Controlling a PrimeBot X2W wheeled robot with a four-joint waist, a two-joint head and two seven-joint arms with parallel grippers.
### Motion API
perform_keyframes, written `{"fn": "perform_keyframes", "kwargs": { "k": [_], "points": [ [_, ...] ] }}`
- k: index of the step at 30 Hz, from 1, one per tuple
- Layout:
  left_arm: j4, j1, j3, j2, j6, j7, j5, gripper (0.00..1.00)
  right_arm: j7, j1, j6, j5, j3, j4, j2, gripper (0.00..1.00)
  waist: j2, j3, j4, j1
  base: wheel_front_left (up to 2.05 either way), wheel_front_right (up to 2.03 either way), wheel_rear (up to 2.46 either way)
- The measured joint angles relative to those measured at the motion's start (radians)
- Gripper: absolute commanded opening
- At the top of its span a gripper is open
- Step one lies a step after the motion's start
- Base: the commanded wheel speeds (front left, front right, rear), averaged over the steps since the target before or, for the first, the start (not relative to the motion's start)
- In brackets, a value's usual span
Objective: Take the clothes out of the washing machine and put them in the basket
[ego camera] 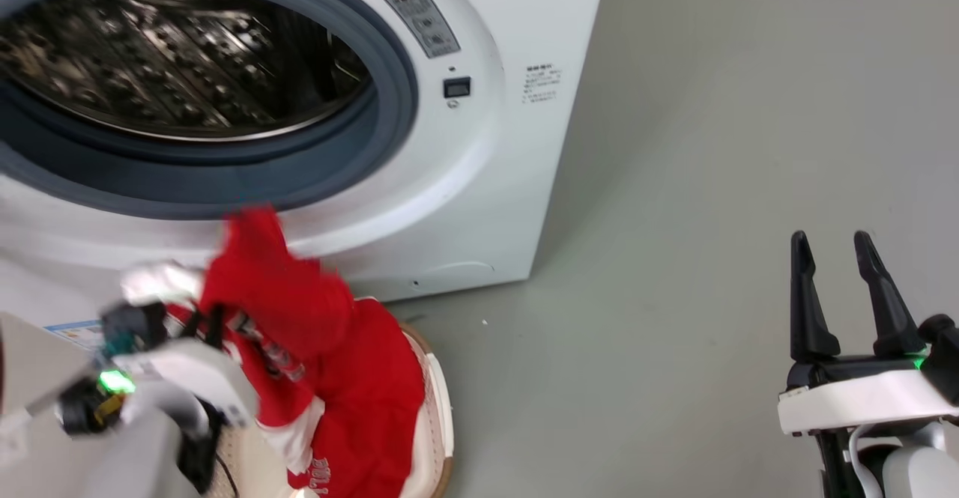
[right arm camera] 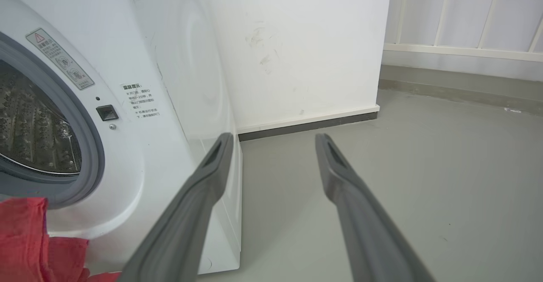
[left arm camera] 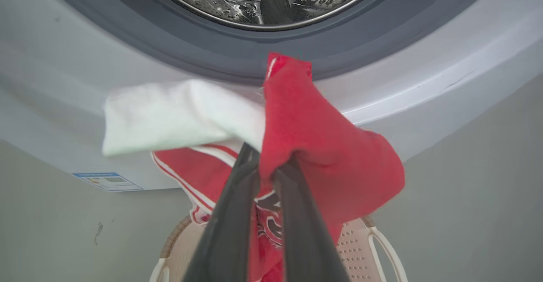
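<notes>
The washing machine (ego camera: 479, 183) stands with its porthole open, and no cloth shows in the part of its steel drum (ego camera: 172, 56) that I see. Just below the grey door ring, my left gripper (ego camera: 210, 317) is shut on red clothes (ego camera: 277, 288) with white trim. In the left wrist view the gripper (left arm camera: 267, 159) pinches a red fold (left arm camera: 322, 146) beside a white patch (left arm camera: 178, 116), and the rest hangs down. Beneath sits the basket (ego camera: 440, 401), its perforated wall (left arm camera: 360, 252) visible, with more red cloth (ego camera: 374, 408) bearing white lettering inside. My right gripper (ego camera: 832, 247) is open and holds nothing, far to the right.
Bare grey floor (ego camera: 712, 183) stretches to the right of the machine. In the right wrist view a white wall (right arm camera: 297, 40) with a dark baseboard stands behind the machine's side, and a pale railing (right arm camera: 466, 27) runs at the far right. Red cloth (right arm camera: 25, 239) shows there at the lower left.
</notes>
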Motion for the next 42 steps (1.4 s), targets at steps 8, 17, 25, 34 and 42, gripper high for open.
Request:
{"fn": "perform_keyframes", "kwargs": {
  "k": [8,17,25,34,42],
  "points": [
    [-0.119,0.267,-0.047,-0.088,0.023,0.069,-0.025,0.00,0.040,0.033,0.000,-0.011,-0.008,-0.058,0.000,1.00,0.0000,-0.028,0.037,-0.0003,0.00,0.00,0.00],
    [-0.041,0.255,-0.043,-0.121,0.043,0.096,-0.061,0.00,0.033,-0.012,0.000,0.001,0.016,-0.090,0.000,1.00,0.0000,0.092,0.026,-0.0001,0.00,0.00,0.00],
    [0.119,0.077,-0.060,-0.107,0.037,0.082,-0.036,0.00,-0.001,-0.071,0.000,0.019,0.029,-0.094,0.000,1.00,0.0000,0.229,-0.013,0.0000,0.00,0.00,0.00],
    [0.280,-0.116,-0.059,-0.070,0.038,0.069,-0.030,0.00,-0.038,-0.121,0.000,0.051,0.046,-0.075,-0.001,1.00,0.0000,0.364,-0.070,0.0001,0.00,0.00,0.00],
    [0.389,-0.159,-0.055,-0.075,0.028,0.091,-0.054,0.04,-0.058,-0.140,0.000,0.064,0.058,-0.045,0.000,1.00,0.0000,0.431,-0.121,0.0002,0.00,0.00,0.00]
  ]
}}
